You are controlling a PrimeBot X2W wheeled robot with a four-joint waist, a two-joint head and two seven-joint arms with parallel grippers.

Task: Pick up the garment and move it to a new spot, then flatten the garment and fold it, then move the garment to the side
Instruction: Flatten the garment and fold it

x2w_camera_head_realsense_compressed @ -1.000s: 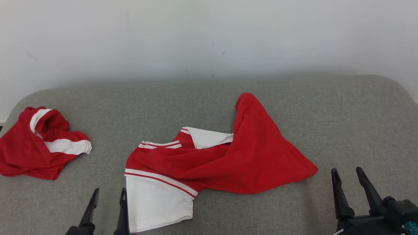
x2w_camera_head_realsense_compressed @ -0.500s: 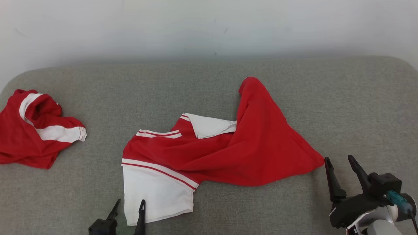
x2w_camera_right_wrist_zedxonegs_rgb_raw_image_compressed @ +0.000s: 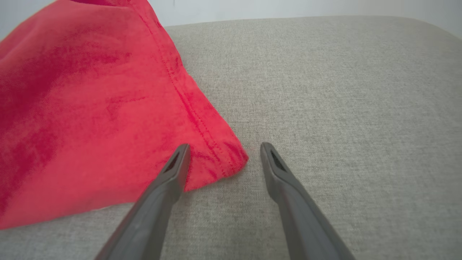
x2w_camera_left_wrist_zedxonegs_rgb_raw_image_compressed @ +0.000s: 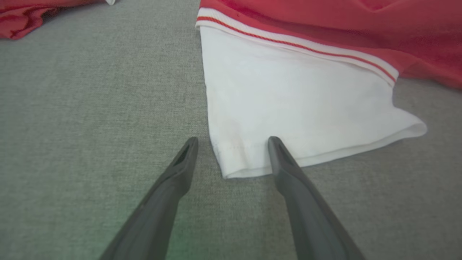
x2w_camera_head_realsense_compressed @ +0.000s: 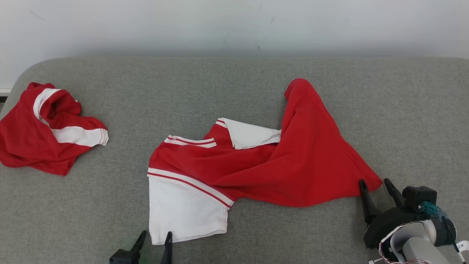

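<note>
At the far left of the grey cushion (x2w_camera_head_realsense_compressed: 234, 80), a second red-and-white garment (x2w_camera_head_realsense_compressed: 47, 128) lies crumpled, well apart from the work. The left pincer (x2w_camera_head_realsense_compressed: 156, 233) is held wide and empty, its fingers set astride the near corner of the white sleeve (x2w_camera_left_wrist_zedxonegs_rgb_raw_image_compressed: 288, 101). The garment (x2w_camera_head_realsense_compressed: 263, 165) is spread, creased and twisted, across the middle of the cushion. At its right end, the red hem corner (x2w_camera_right_wrist_zedxonegs_rgb_raw_image_compressed: 223, 155) is bracketed by the right pincer (x2w_camera_head_realsense_compressed: 375, 181), likewise wide and empty (one finger over cloth, the other over bare cushion).

The following faults are to be expected:

- A shallow closure is likely to let either corner slip out on lifting.
- Only the top layer of the sleeve may be caught, so the cloth sags open.
- Cushion fabric may be pinched with the hem if the fingers are pressed too low.
- An uneven lift is likely to tighten the twist.
</note>
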